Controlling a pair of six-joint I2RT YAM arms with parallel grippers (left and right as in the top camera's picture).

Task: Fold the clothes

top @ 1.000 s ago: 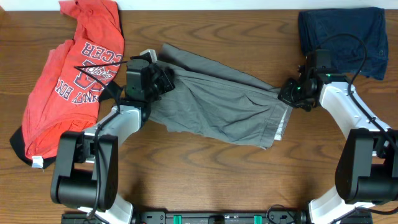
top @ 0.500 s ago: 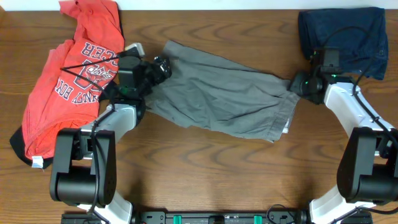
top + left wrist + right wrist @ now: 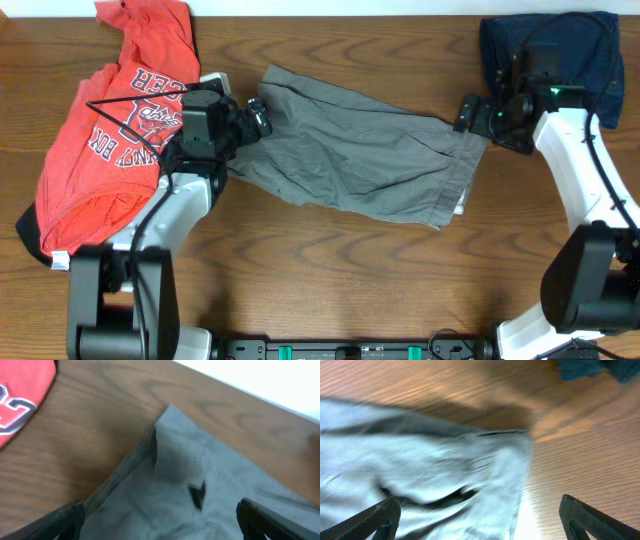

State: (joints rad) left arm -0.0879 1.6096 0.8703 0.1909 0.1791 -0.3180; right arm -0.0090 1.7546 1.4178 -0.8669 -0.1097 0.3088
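Both pincers gape empty: the left gripper and right gripper hover at opposite ends of the grey-olive shorts, lying flat on the table, seemingly spread smooth for folding, though the right wrist view blurs.

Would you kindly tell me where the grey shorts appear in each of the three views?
Overhead: the grey shorts lie mid-table, slanting from upper left to lower right.
Left wrist: the shorts fill the lower middle and right, one corner pointing up.
Right wrist: the shorts, blurred, cover the left and centre.
Shared landmark: the brown wooden table shows around them in all three.
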